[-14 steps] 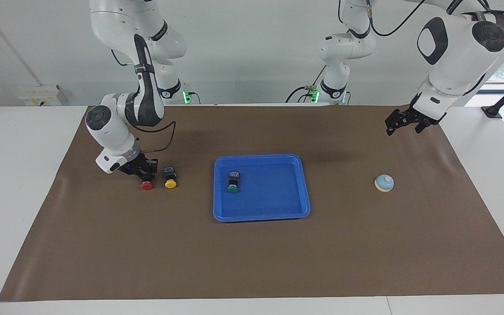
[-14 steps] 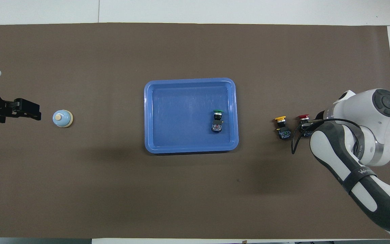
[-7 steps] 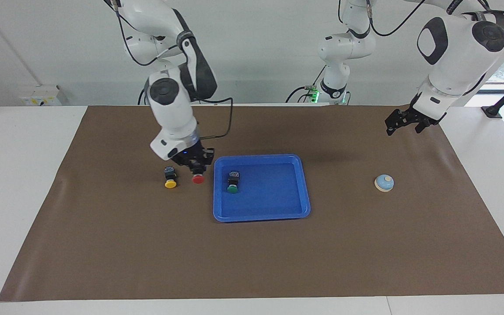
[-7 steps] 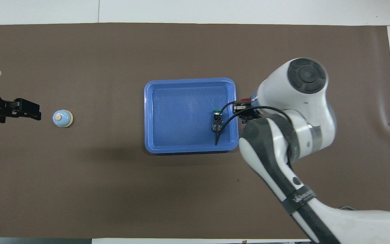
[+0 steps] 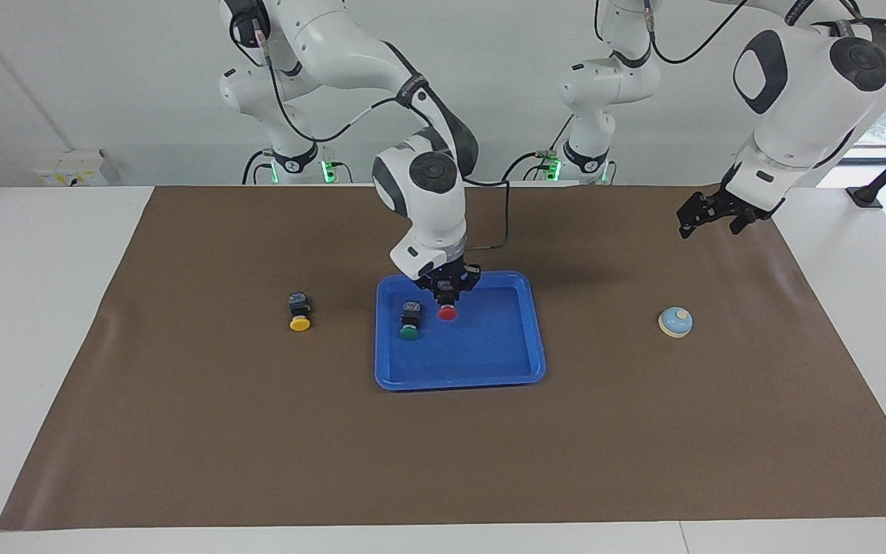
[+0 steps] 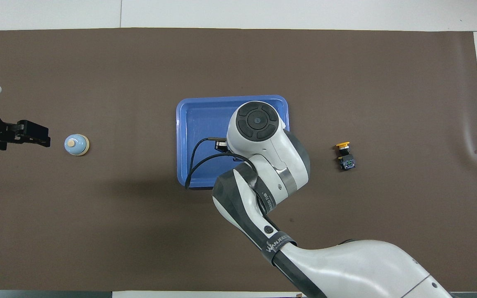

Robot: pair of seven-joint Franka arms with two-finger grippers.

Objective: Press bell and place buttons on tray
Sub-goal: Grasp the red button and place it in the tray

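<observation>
Carrying red button [image 5: 447, 312], right gripper [image 5: 449, 295] now over tray [image 5: 489, 375].

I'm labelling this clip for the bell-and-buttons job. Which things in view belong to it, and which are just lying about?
Part of the job:
- bell
- blue tray
- green button, in the tray
- red button, held by the right gripper over the tray
- yellow button, on the mat
- left gripper, waiting open

Just lying about:
- brown mat

The right arm [image 6: 263, 140] covers much of the blue tray [image 6: 189, 120]; yellow button [image 6: 345, 155] lies beside.
</observation>
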